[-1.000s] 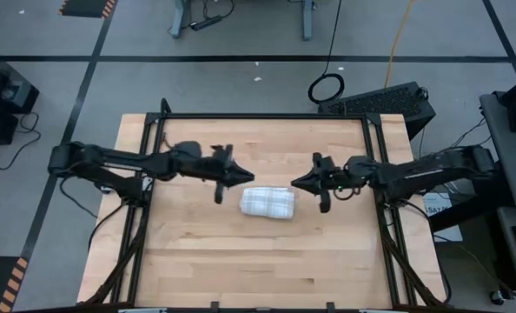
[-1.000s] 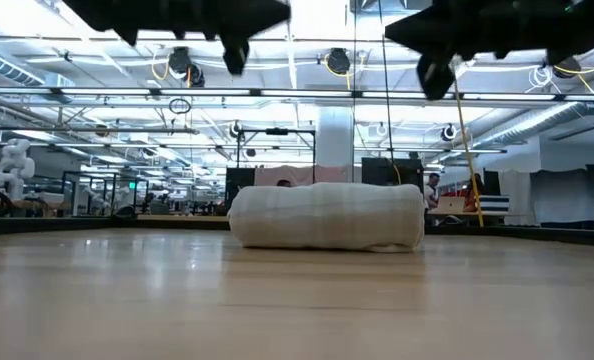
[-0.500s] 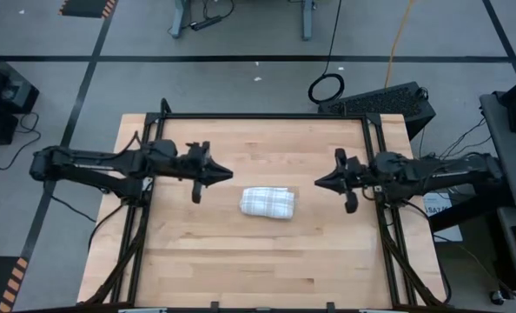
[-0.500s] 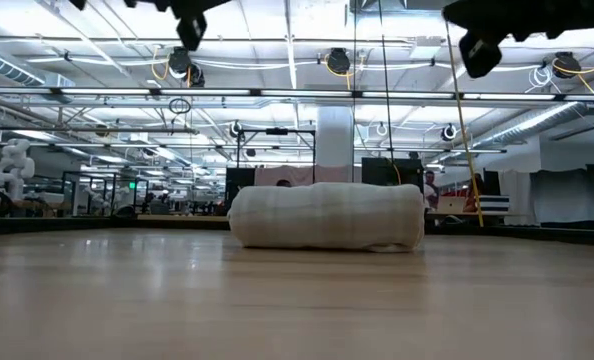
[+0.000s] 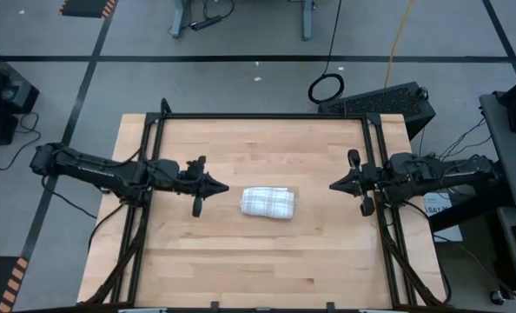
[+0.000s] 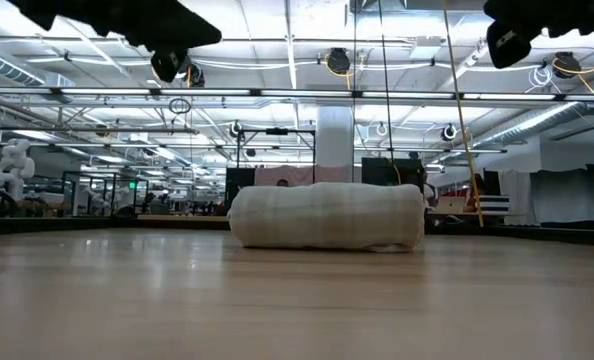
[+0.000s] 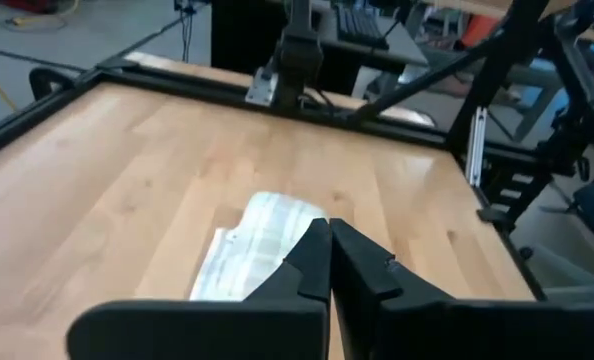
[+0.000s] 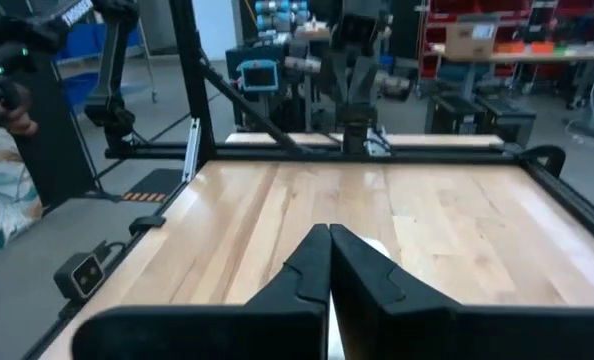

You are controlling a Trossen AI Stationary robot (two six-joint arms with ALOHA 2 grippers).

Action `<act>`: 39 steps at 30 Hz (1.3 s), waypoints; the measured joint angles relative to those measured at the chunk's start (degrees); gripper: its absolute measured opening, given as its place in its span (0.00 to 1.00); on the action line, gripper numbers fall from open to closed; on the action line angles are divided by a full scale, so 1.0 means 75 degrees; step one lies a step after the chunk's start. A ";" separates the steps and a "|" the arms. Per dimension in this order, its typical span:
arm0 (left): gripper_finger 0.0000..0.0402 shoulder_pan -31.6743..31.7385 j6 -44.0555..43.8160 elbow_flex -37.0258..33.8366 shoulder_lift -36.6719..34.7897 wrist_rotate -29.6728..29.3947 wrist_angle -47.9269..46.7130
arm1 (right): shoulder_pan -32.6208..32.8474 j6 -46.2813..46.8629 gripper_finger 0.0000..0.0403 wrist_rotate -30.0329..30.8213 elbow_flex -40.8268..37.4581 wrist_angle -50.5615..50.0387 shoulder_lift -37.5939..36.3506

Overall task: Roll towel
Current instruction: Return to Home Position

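High view: left gripper farther from towel.

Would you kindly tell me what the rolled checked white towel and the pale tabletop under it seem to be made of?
The rolled white towel with its tan-grey check looks like thin woven cloth, matte, given its soft rounded folds. The pale tabletop looks like wood planks, smooth and faintly glossy, with visible grain and joints.
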 joint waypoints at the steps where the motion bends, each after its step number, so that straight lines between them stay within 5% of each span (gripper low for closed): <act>1: 0.01 -0.0001 -0.0005 -0.0106 -0.0005 0.0001 0.0174 | 0.0000 -0.0044 0.00 0.0003 -0.0046 0.0054 -0.0046; 15: 0.00 -0.0003 0.0032 -0.1331 -0.0507 0.0058 0.0642 | 0.0000 0.0106 0.00 -0.0014 -0.1842 0.1168 -0.1009; 39: 0.00 -0.0347 0.0085 -0.3370 -0.3348 -0.0153 0.0658 | 0.0000 0.0245 0.00 0.0009 -0.3412 0.2577 -0.1527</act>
